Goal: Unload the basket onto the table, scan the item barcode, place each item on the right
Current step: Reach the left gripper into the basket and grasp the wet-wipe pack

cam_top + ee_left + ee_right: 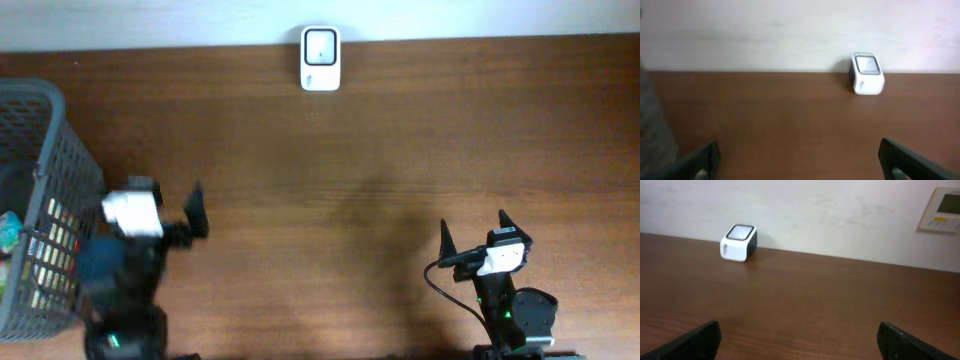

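The white barcode scanner with a dark window stands at the table's far edge, against the wall. It shows in the left wrist view and the right wrist view too. Packaged items lie inside the grey mesh basket at the far left; no single item is apart from them. My left gripper hovers just right of the basket, open and empty. Open and empty as well, my right gripper is at the near right. Both are far from the scanner.
Brown wooden table runs between the arms and the scanner. A pale wall borders the far edge. A white wall panel hangs at the upper right of the right wrist view. A black cable loops beside the right arm.
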You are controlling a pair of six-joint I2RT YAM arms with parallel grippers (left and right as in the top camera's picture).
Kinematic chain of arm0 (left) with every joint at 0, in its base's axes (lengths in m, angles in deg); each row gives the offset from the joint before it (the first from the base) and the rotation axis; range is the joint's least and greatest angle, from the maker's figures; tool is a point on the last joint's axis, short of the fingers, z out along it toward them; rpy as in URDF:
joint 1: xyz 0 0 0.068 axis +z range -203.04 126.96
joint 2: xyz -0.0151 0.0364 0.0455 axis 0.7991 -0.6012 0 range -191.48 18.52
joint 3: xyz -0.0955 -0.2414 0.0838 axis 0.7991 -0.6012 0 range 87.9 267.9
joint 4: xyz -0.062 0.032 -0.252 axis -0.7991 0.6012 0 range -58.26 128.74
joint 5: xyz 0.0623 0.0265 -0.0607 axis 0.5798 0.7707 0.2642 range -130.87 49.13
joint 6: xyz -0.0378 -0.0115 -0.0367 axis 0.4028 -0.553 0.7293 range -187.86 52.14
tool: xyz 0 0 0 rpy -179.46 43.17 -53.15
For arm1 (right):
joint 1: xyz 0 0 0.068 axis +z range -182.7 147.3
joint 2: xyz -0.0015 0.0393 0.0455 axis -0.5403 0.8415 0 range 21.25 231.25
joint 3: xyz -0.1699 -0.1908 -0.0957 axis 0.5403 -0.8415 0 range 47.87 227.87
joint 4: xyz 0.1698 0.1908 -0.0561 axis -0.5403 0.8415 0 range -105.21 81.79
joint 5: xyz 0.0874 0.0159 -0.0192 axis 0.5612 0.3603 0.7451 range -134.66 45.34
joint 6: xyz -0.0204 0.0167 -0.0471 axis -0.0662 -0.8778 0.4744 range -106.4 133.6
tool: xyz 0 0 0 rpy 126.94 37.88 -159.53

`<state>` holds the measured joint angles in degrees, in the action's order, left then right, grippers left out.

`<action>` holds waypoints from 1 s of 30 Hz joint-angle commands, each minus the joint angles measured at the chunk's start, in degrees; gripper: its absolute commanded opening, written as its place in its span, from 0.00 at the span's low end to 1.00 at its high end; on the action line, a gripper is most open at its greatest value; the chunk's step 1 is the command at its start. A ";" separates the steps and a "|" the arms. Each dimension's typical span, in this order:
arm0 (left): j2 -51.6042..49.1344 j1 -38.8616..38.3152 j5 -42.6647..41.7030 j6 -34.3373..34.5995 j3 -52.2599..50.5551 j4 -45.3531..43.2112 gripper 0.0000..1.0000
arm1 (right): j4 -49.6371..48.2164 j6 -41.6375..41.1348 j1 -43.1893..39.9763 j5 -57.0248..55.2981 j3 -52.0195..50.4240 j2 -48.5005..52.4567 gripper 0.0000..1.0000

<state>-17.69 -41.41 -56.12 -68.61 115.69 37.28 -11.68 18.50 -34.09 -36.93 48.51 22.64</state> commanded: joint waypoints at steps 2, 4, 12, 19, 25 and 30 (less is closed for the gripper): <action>-25.33 -0.26 -4.70 -4.00 29.05 15.32 0.99 | 0.17 -0.04 0.31 0.68 -0.33 -0.28 0.99; -34.86 -0.26 -3.41 -8.02 44.09 26.43 0.99 | 0.17 -0.04 0.31 0.68 -0.33 -0.28 0.99; -50.36 -0.22 -7.43 -7.98 89.88 56.94 0.99 | 0.17 -0.04 0.31 0.68 -0.33 -0.28 0.98; -50.21 21.20 23.17 18.10 89.79 61.86 0.99 | 0.17 -0.04 0.31 0.68 -0.33 -0.28 0.99; -58.36 32.68 25.03 17.31 84.30 65.77 0.99 | 0.17 -0.04 0.31 0.68 -0.33 -0.28 0.99; -70.64 34.29 8.26 -4.22 84.30 65.55 0.99 | 0.17 -0.04 0.31 0.68 -0.33 -0.28 0.99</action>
<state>-85.38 -7.22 -39.88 -61.99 200.08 102.81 -11.75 18.53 -34.09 -36.80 48.49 22.64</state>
